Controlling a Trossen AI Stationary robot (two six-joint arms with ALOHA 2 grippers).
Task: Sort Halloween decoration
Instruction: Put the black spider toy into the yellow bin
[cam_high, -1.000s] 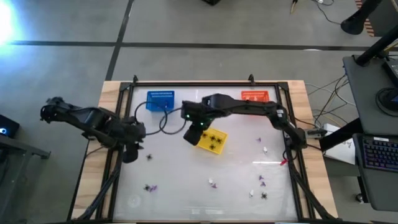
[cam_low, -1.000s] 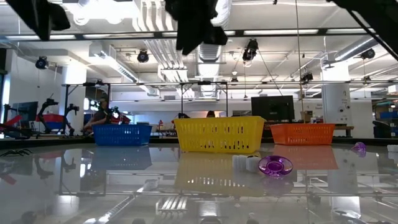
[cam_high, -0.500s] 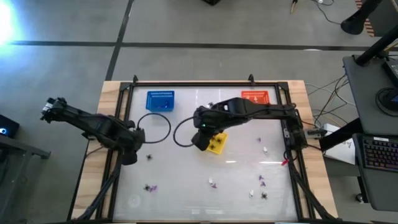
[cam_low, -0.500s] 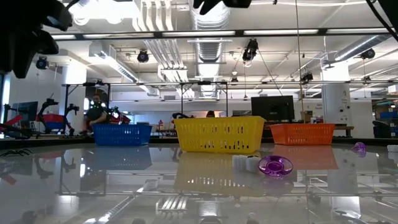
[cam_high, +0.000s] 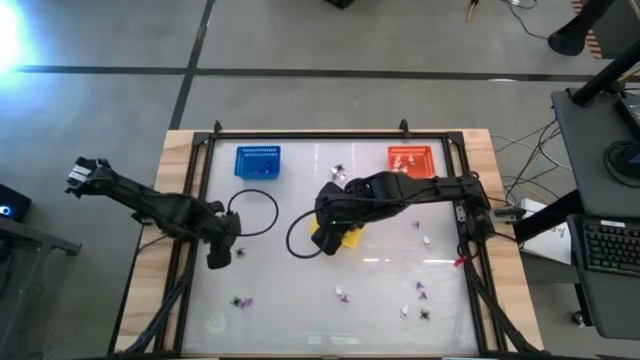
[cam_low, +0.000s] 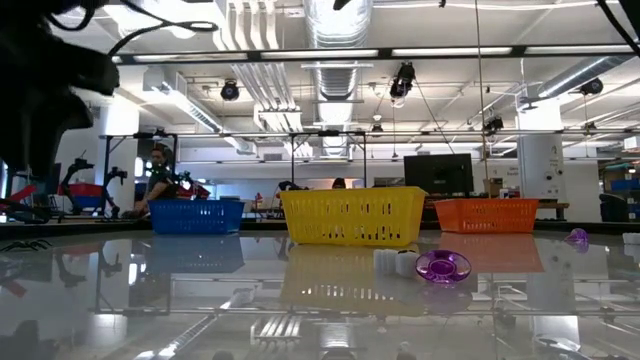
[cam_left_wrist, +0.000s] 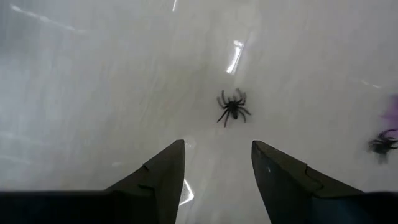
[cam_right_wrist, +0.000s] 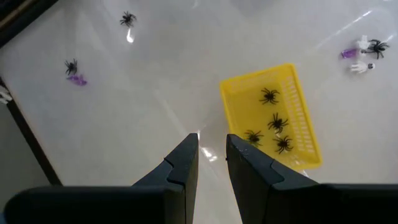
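Left claw (cam_left_wrist: 214, 171) hangs wide above a spider (cam_left_wrist: 232, 107) — closing off-centre could flick it away; right claw (cam_right_wrist: 210, 152), narrow and empty, waits beside the yellow basket (cam_right_wrist: 249, 96).

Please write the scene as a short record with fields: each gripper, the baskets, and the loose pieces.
left gripper: open, empty, above the table's left part, a black spider lying just ahead of it
right gripper: narrow gap between the fingers, nothing in it, near the yellow basket
yellow basket: mid-table, four black spiders inside
blue basket: far edge, left
orange basket: far edge, right
loose pieces: black, purple and white bits scattered across the table
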